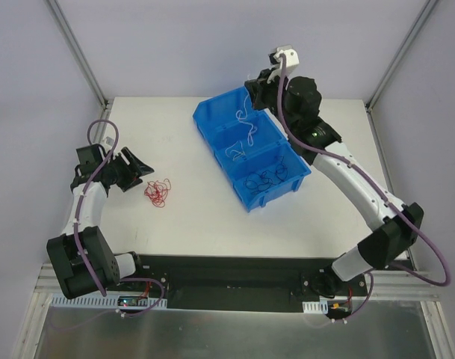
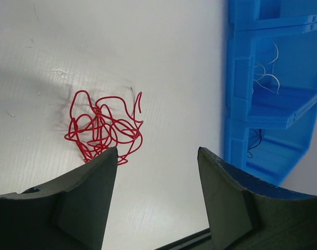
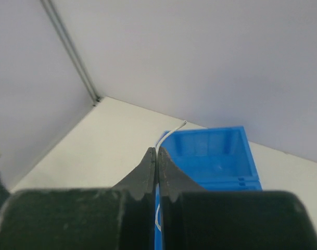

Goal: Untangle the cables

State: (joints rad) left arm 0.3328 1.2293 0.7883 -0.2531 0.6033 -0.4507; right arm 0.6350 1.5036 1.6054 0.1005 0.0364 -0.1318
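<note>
The left tool (image 2: 158, 156) is held open beside the red cable (image 2: 103, 127) on the table (image 2: 43, 52). The right tool (image 3: 157, 153) is clamped on the white cable (image 3: 171, 134) above the blue bin (image 3: 220, 151).

Most of white cable (image 3: 174, 129) hidden behind right fingers (image 3: 145, 171); blue bin (image 2: 236, 78) edge-cropped.

red cable (image 1: 158, 193): loose tangled curl, flat on tabletop, left half, apart from blue bin (image 1: 221, 161). white cable (image 1: 249, 131): rises out of bin's middle compartment, top end pinched in right gripper (image 3: 156, 152). black cable (image 1: 264, 178): curled in near compartment.
</note>
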